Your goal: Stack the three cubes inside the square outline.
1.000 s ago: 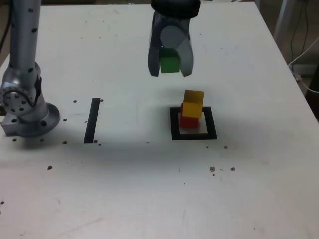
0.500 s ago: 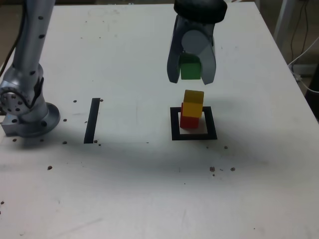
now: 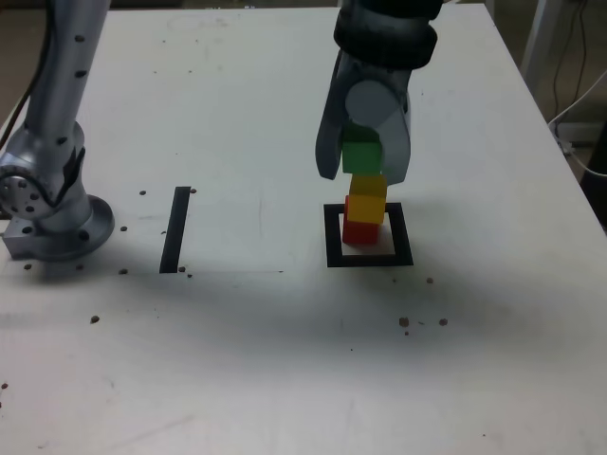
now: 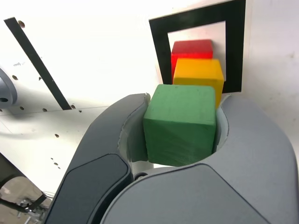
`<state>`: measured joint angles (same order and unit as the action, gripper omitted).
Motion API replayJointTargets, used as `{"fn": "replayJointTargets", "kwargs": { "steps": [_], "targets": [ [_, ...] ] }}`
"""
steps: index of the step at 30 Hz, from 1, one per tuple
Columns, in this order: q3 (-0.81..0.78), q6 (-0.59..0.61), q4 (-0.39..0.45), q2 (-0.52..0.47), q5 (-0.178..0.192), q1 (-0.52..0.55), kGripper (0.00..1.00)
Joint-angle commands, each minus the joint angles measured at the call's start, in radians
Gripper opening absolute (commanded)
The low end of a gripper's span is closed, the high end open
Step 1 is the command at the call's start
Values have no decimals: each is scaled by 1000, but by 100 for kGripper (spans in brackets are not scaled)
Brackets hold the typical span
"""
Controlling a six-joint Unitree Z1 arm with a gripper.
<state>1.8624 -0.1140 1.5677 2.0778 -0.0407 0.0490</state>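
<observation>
Green matte cube (image 3: pixel 362 157) sits gripped in the grey end effector (image 3: pixel 361 177), slightly left of the yellow matte cube (image 3: pixel 368 209) in the exterior view; remaining clearance is unclear. Yellow rests on the red matte cube (image 3: pixel 360 233), inside the black tape square (image 3: pixel 403 237).

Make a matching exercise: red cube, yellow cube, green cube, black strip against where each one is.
1. red cube
2. yellow cube
3. green cube
4. black strip

A. between the gripper's fingers
B. on the table, outside the square outline
C. inside the outline, under another cube
D. on top of the red cube

1-C; 2-D; 3-A; 4-B
</observation>
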Motion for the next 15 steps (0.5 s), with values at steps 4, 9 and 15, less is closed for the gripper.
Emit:
{"fn": "replayJointTargets", "kwargs": {
  "steps": [4,9,15],
  "targets": [
    [1,4,12,13,-7,5,28],
    [-1,4,5,21,-10,5,28],
    [-7,4,-7,25,-12,5,28]
  ]
}}
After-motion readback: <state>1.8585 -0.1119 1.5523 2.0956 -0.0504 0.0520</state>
